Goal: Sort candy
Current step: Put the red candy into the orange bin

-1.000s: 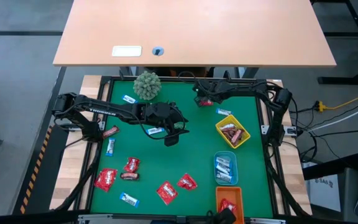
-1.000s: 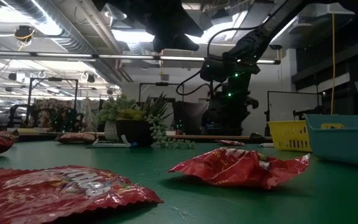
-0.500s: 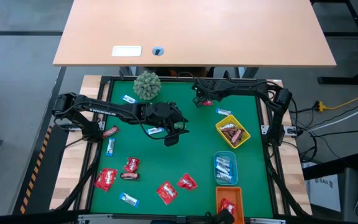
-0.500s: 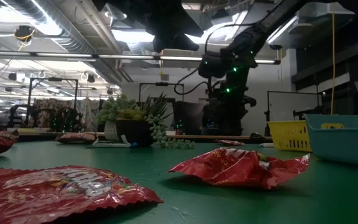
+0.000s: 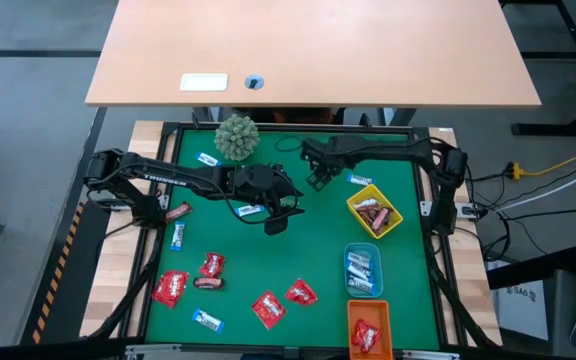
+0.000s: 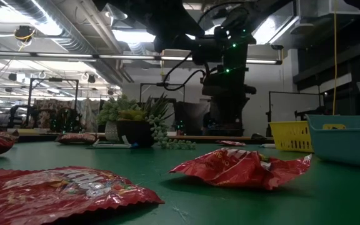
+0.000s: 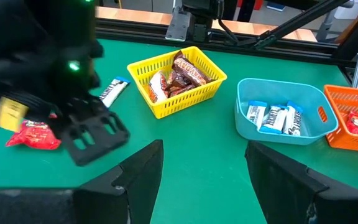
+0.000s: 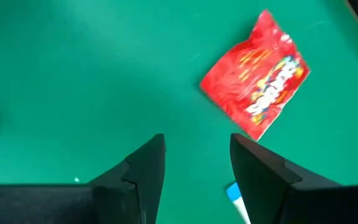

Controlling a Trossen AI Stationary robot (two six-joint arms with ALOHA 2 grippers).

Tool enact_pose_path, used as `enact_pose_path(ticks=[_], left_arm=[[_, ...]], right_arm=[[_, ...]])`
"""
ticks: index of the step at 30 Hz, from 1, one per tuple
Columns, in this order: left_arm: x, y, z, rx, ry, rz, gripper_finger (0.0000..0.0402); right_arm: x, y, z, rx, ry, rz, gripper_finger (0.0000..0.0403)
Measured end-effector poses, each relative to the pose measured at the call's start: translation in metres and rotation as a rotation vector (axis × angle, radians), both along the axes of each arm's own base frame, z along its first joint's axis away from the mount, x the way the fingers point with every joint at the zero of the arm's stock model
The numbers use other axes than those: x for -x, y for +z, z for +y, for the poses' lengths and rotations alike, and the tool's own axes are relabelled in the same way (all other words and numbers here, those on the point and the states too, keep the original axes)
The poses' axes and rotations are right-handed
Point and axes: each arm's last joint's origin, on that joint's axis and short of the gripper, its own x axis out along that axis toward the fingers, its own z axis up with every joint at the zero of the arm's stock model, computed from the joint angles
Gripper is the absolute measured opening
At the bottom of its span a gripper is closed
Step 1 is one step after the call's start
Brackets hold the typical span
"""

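Swung over from the far edge toward the middle, right claw (image 5: 315,181) spread and empty above the green worktop (image 5: 318,250); best lowered straight over the red candy packet (image 8: 256,73) nearby, then pinched gently.

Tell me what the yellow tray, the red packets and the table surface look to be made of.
Yellow tray: seemingly moulded plastic, judging by its slotted lattice walls, fairly matte.
Red packets: glossy plastic or foil film, likely, since it crinkles and catches highlights.
Table surface: a flat green mat, matte with faint scuffs; felt, rubber or vinyl cannot be told.
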Motion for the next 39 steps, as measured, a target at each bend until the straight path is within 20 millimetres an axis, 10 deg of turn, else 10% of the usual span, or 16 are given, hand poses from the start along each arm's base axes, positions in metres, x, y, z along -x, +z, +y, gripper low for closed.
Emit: enact_pose_path(ticks=[39], left_arm=[[0.0, 0.0, 0.0, 0.003, 0.001, -0.001, 0.0224]], right_arm=[[0.001, -0.073, -0.017, 0.23, 0.004, 0.008, 0.0179]])
